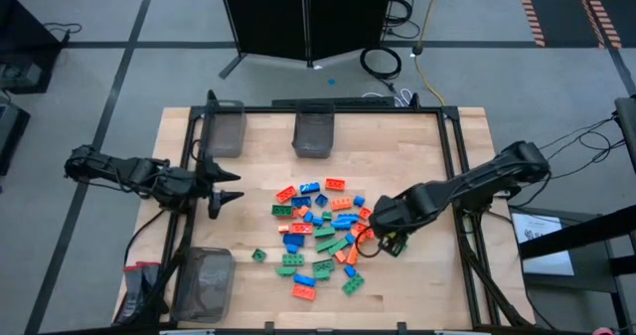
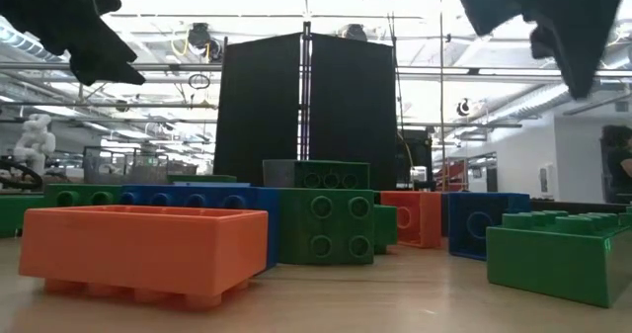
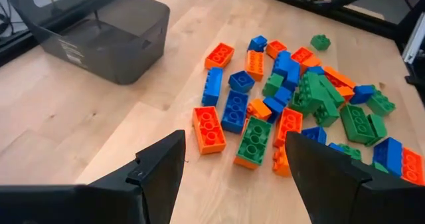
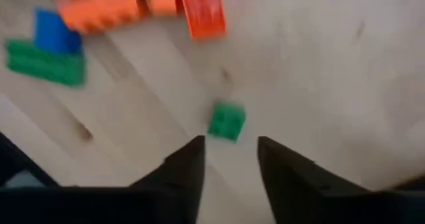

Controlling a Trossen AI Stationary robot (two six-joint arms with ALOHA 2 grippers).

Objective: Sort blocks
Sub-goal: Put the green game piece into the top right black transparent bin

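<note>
Sorting barely begun: blocks [image 1: 320, 234] mostly heaped mid counter [image 1: 417, 285], bins [image 1: 316, 134] look empty, my L & R jaws apart, holding nothing.

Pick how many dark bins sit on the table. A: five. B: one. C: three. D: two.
C: the high view shows three dark bins, two along the far edge and one at the near left corner, all apart from the pile of blocks.
</note>
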